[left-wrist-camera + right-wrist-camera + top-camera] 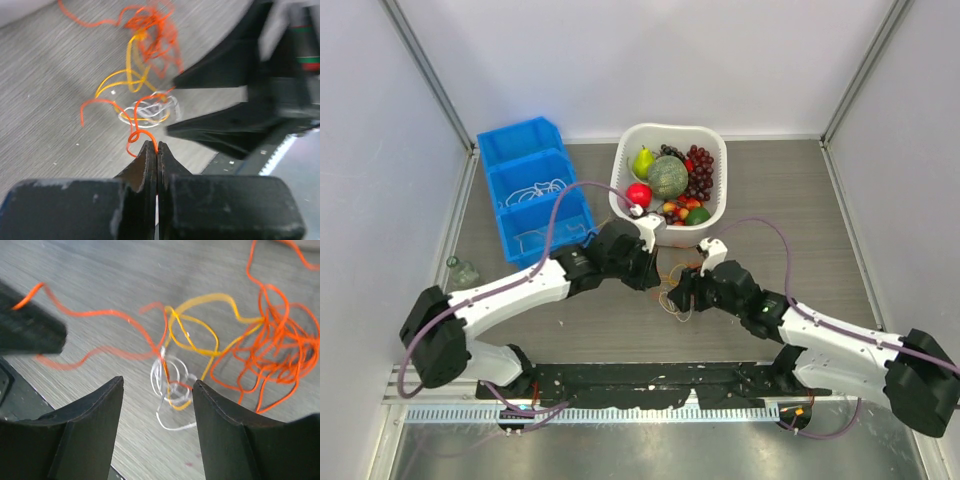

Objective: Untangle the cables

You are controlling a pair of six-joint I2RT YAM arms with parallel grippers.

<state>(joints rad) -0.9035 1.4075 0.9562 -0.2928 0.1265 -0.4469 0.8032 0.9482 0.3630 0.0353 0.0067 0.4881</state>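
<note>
Top view, centre: small cables, orange and yellow among them. Left wrist view, frame right: right end effector (172, 106) blurred.

A grey wood-grain counter (790, 190) is closed in by pale walls on three sides. At its far left stands a row of three blue bins (520, 142), joined one behind another and set at a slight angle. Just beside them, to the right, sits a white basket (665, 129) with rounded corners, full of fruit: a yellow-green pear (642, 161), a green melon (668, 177), dark red grapes (701, 170), a red round fruit (639, 194), a green one (697, 215) and some small orange pieces (672, 209). Near the left wall stands a small clear bottle (463, 270). A white toothed strip (620, 413) runs along the near edge.
</note>
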